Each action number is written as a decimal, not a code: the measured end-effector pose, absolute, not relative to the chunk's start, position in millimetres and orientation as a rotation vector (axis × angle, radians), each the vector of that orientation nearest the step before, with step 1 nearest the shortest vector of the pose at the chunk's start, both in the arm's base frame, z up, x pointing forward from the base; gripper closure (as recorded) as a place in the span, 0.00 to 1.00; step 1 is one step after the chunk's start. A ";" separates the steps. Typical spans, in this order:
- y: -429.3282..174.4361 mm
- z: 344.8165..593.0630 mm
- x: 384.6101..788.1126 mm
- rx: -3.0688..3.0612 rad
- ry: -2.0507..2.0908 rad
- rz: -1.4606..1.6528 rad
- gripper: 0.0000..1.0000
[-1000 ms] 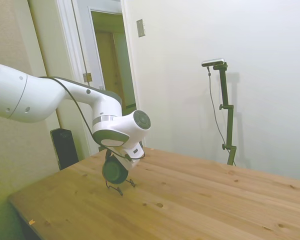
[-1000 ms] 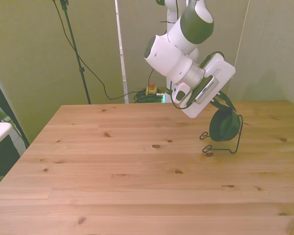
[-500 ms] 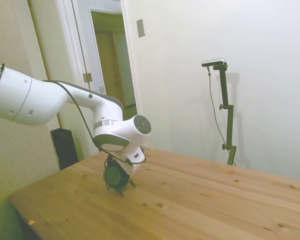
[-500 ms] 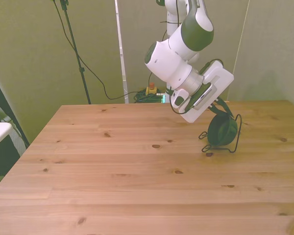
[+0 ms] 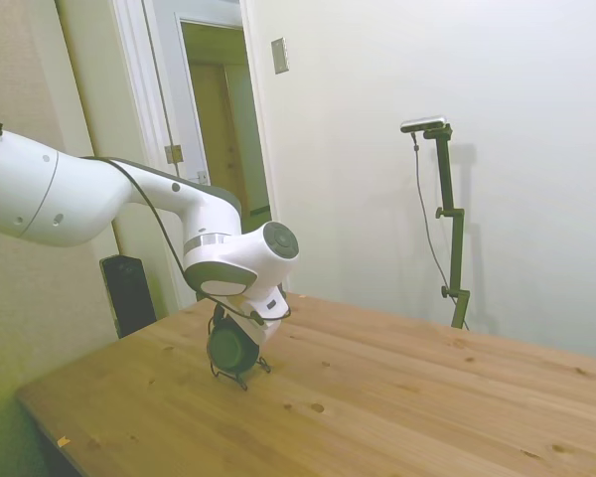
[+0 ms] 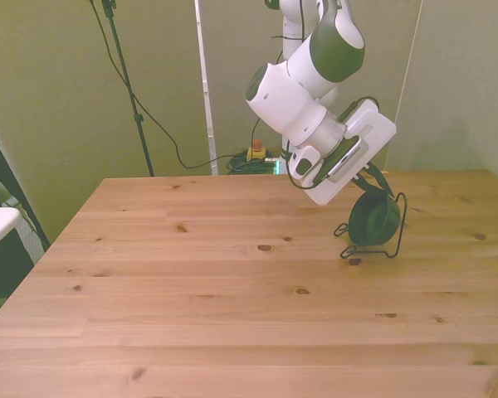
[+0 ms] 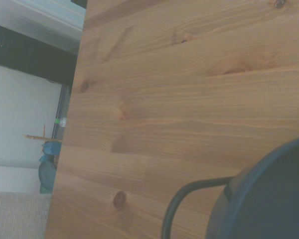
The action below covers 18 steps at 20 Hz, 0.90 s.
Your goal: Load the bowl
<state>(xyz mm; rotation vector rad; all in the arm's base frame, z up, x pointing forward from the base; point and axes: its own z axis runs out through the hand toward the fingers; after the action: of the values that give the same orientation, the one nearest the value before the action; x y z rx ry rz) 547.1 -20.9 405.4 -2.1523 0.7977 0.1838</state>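
Note:
The dark green bowl (image 6: 373,220) stands on its edge inside a thin black wire rack (image 6: 347,252) near the table's far side, toward the front view's right. My gripper (image 6: 372,177) is tilted down right over the bowl's upper rim; the white hand hides how it meets the rim. In the side view the bowl (image 5: 230,345) sits under the gripper (image 5: 224,316), with the rack's feet (image 5: 240,379) on the wood. The wrist view shows the bowl's rim (image 7: 269,199) and a curved wire of the rack (image 7: 175,211) from close by.
The wooden table (image 6: 199,307) stretches wide toward the front view's left and near side. A dark speaker-like box (image 5: 127,290) stands off the table's end by the door. Cables and a stand (image 6: 124,83) rise behind the table's far edge.
The arm dipped toward the rack half a second ago and has since risen slightly. The bowl has settled lower into the rack and stays there.

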 end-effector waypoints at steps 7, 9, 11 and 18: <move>-20.4 404.8 547.5 -2.156 0.800 0.180 0.00; -19.5 404.9 547.6 -2.158 0.798 0.181 0.00; -20.0 405.8 547.5 -2.166 0.800 0.178 0.00; -22.1 411.0 546.8 -2.192 0.830 0.170 0.00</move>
<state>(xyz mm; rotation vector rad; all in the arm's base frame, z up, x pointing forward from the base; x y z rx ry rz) 546.8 -22.1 411.0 -2.1917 0.8296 0.1696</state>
